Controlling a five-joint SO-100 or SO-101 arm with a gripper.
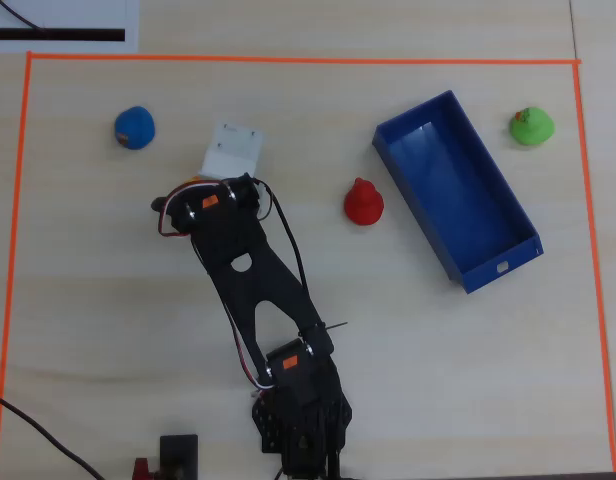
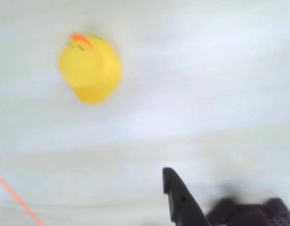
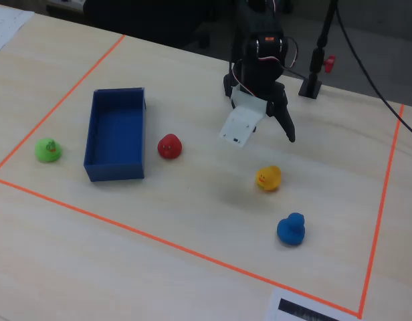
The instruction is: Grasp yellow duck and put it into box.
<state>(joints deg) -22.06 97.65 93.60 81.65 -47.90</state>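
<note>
One blue box [image 3: 115, 171] sits empty inside the orange tape outline [image 3: 159, 242] in the fixed view, with a red duck [image 3: 169, 146] just beside it and a green duck [image 3: 48, 150] on its other side. The gripper [image 3: 276, 130] hangs spread and empty above the table, well apart from the box. The yellow duck [image 3: 268, 178] rests near and below the gripper, farther from the box than the red duck, with a blue duck [image 3: 291, 229] beyond it.

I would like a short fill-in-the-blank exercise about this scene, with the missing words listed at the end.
1. The claw hangs above the table and holds ____.
2. The toy nearest the yellow duck in the fixed view is the ____ duck.
3. The box contains ____ ducks.
4. In the fixed view, the red duck lies between the box and the ____ duck.

Missing words: nothing; blue; no; yellow
</note>
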